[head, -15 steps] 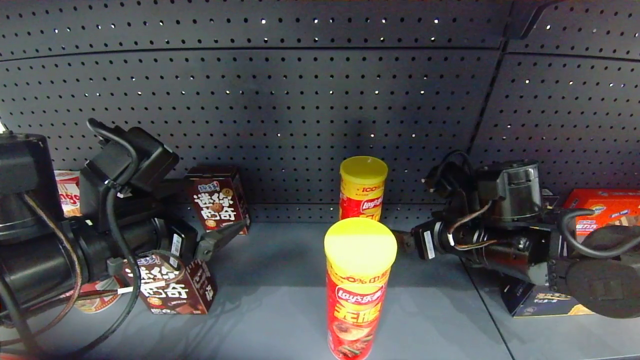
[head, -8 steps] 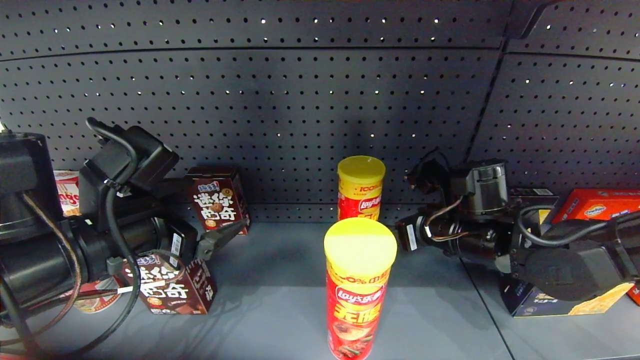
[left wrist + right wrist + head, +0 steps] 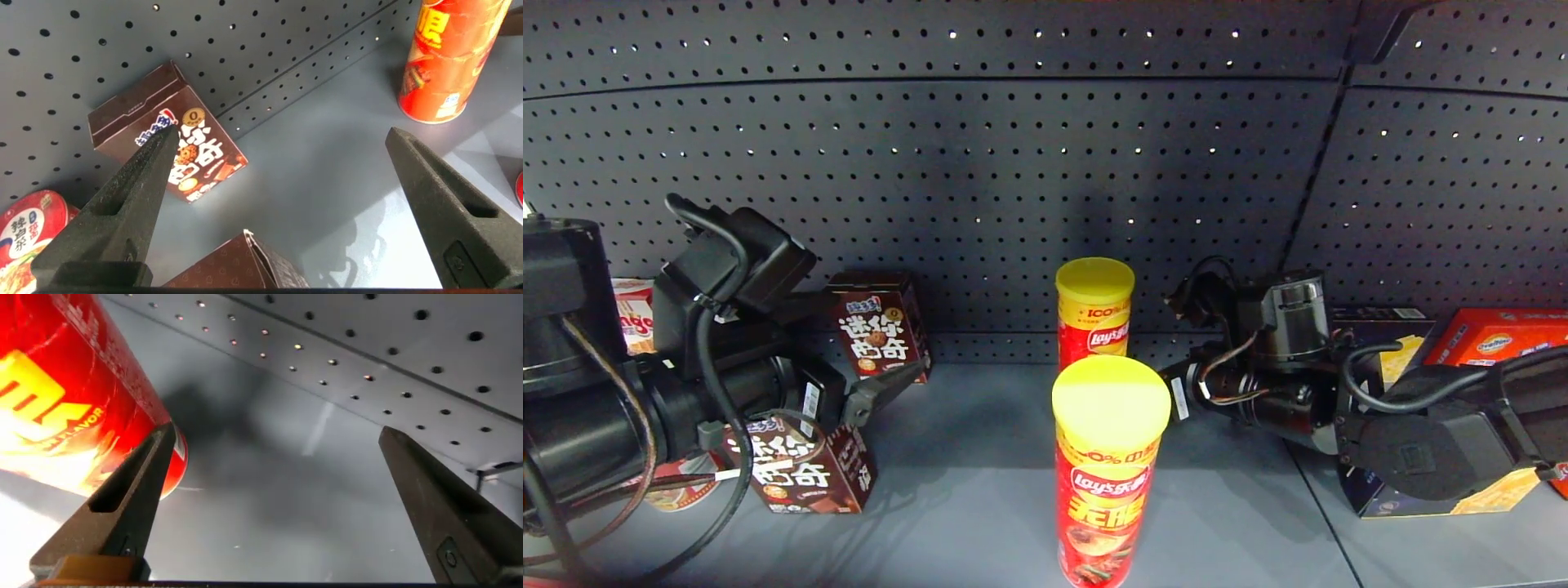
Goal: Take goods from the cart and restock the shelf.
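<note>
The grey metal shelf (image 3: 980,498), backed by a perforated back panel (image 3: 980,163), carries two glossy red, yellow-lidded cylinders. The front can (image 3: 1109,465) stands near the edge and the rear can (image 3: 1094,314) by the panel. Since a second ago the right arm has pushed in leftward, and the rear can has slid left. Close up, the right wrist view shows the right gripper (image 3: 278,433) spread wide and holding nothing, with that can just outside one finger. The left gripper (image 3: 282,135), equally wide and empty, hangs before a brown cardboard box (image 3: 204,159).
</note>
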Robot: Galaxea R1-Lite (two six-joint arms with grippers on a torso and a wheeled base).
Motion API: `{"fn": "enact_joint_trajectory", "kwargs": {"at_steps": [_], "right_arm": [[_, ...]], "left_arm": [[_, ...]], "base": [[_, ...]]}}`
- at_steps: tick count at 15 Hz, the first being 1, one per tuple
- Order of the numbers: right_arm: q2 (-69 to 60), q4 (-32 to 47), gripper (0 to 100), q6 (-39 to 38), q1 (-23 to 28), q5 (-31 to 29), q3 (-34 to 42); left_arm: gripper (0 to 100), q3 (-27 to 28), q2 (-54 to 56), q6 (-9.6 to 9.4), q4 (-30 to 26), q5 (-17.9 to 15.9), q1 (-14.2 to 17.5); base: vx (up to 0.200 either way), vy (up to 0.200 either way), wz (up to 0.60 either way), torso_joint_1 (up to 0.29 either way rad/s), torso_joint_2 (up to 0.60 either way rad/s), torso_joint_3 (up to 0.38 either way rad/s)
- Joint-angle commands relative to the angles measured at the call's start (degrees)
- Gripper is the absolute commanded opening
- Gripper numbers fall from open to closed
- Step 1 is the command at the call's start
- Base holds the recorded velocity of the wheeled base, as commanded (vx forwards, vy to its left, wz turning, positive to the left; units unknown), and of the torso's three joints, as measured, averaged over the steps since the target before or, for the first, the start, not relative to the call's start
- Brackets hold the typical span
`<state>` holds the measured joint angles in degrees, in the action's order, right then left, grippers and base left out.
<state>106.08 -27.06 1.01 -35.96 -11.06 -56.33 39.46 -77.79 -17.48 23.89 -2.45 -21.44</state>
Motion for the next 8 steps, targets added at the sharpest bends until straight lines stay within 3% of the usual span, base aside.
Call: {"fn": "enact_joint_trajectory", "kwargs": {"at_steps": [1, 8], "right_arm": [[0.2, 0.0, 100, 0.0, -0.6, -0.1, 0.0], [-0.3, 0.0, 100, 0.0, -0.6, -0.2, 0.5]], "left_arm": [[100, -0.1, 0.0, -0.01, 0.0, 0.1, 0.0], [100, -0.1, 0.1, 0.08, 0.0, 0.1, 0.0]], "base": [[0.000, 0.000, 0.00, 0.000, 0.00, 0.000], [0.000, 0.000, 0.00, 0.000, 0.00, 0.000]]}}
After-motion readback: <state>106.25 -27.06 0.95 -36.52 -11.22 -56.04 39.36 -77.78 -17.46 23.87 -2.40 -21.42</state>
